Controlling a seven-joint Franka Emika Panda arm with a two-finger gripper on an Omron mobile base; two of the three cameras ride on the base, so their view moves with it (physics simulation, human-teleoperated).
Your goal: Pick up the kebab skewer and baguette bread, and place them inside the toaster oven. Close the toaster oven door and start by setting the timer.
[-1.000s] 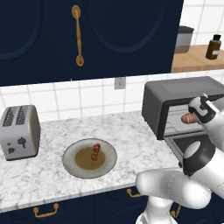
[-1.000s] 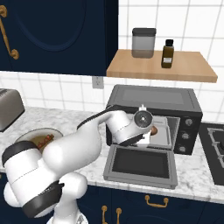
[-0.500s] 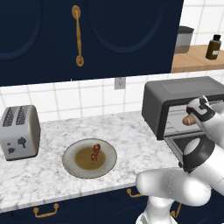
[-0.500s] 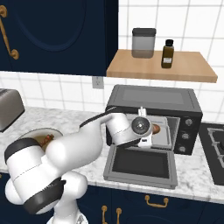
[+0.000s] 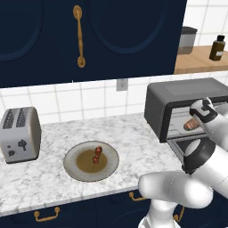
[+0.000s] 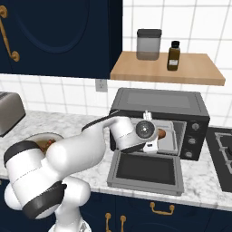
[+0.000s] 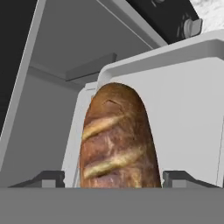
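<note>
The toaster oven [image 5: 178, 93] [image 6: 158, 102] stands at the counter's right with its door [image 6: 145, 170] dropped flat. My gripper [image 7: 113, 177] [image 5: 199, 118] reaches into the oven's mouth. Between its fingers lies the tan, ridged baguette bread [image 7: 118, 140] [image 5: 193, 124] [image 6: 161, 134], on a pale tray inside the oven. The finger tips [image 7: 50, 177] stand a little off the loaf on each side, so the gripper is open. The kebab skewer [image 5: 96, 155], with red and brown chunks, lies on a round plate [image 5: 73, 171] at the counter's middle.
A silver two-slot toaster [image 5: 20, 133] [image 6: 9, 111] stands at the counter's left. Above the oven, a wooden shelf [image 6: 167, 72] carries a grey jar [image 6: 148, 44] and a dark bottle [image 6: 173, 55]. A stove top [image 6: 222, 154] lies right of the oven.
The hand has carried the baguette slightly deeper and lower into the oven. The fingers have spread apart from the loaf.
</note>
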